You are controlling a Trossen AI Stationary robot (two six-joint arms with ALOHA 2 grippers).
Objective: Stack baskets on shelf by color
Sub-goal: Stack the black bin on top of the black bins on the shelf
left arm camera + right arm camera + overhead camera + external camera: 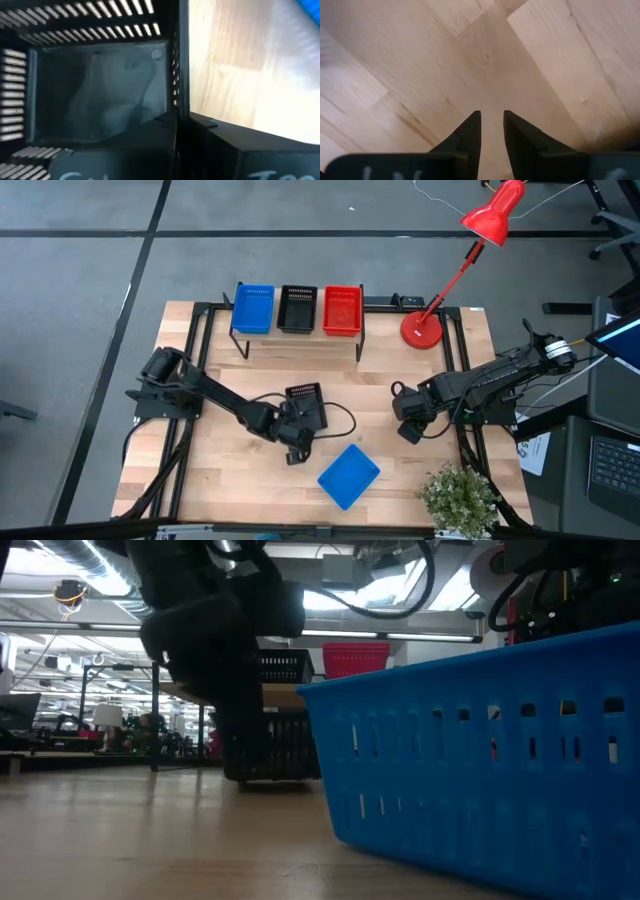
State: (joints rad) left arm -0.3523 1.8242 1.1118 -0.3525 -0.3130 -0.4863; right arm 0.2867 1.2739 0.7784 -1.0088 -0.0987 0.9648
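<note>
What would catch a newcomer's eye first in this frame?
Probably the row of baskets on the shelf at the table's far edge: blue, black and red side by side. Next, the left gripper at mid-table, its fingers astride the wall of a loose black basket. A lone blue basket lies near the front edge, and the right gripper hangs over bare wood.

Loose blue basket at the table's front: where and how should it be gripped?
Grip the blue basket by a long side wall, one finger inside and one outside, coming from above. It sits open side up and skewed, so turn the end effector to match; the right end effector has clear access.
</note>
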